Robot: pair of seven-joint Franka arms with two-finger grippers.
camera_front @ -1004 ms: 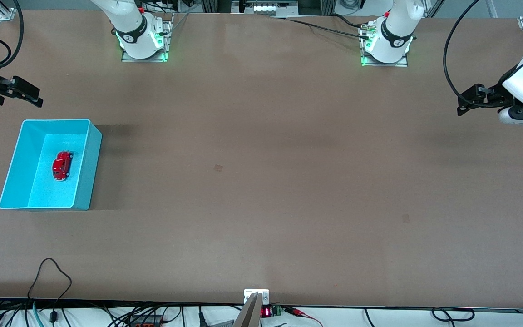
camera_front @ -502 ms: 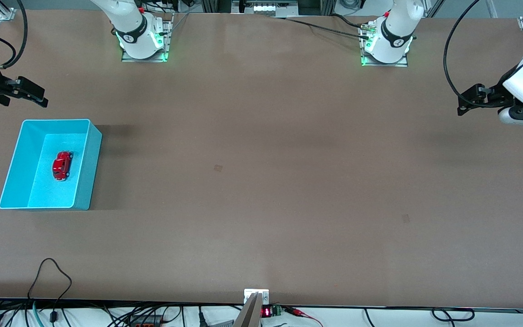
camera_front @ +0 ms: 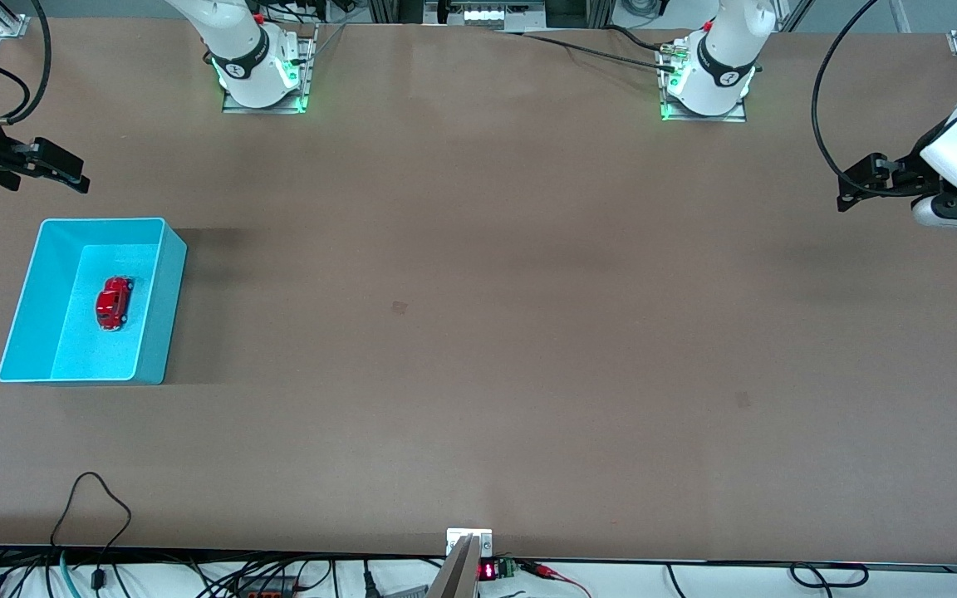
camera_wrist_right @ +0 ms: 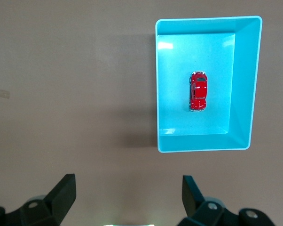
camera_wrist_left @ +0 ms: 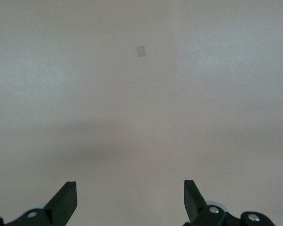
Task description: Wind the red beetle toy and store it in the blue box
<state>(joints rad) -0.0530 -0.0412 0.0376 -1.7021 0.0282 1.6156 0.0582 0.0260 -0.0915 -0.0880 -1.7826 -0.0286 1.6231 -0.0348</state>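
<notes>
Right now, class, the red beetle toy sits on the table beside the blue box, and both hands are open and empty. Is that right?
Not quite: the red beetle toy sits inside the blue box, on its floor, as the right wrist view shows. The left hand and right hand are indeed open and empty.

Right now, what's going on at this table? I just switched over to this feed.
Nothing is being handled. The toy car sits on the floor of the blue box, which stands at the right arm's end of the table. The right gripper is open and empty, up over bare table beside the box, on the side nearer the arm bases. The left gripper is open and empty too, waiting over bare table at its own end. Judging by this, the storing looks done.
</notes>
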